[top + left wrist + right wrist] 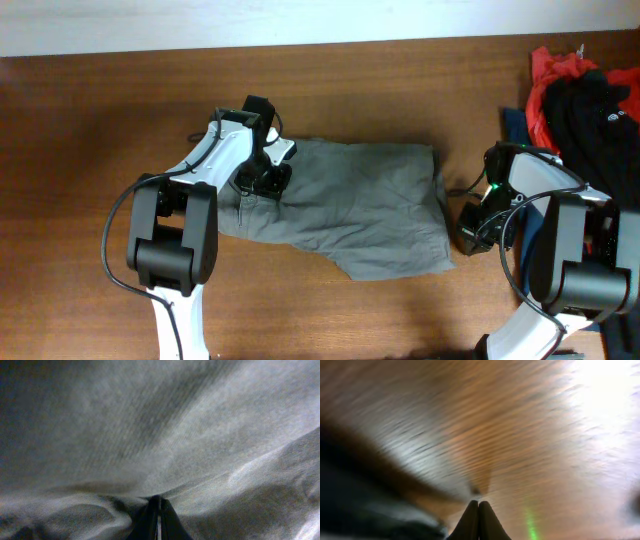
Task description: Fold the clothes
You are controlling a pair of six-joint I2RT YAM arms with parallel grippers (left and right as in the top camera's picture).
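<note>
While the table (90, 140) holds the grey-olive shorts (350, 205) at its middle, long axis running left to right, red and black garments (585, 95) heap at its far right corner. The left arm (215, 150) bends inward over the shorts' left end, left gripper (157, 504) pinched shut on fabric; the right gripper (478, 506), fingers pressed together empty, points down at wood beside their right edge.

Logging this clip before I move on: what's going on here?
A pair of grey-olive shorts lies wrinkled and mostly flat on the wooden table. The left gripper has its fingers shut on fabric at the shorts' left end. The right gripper is shut on nothing, beside the shorts' right edge over bare wood. No clear fold shows yet.
</note>
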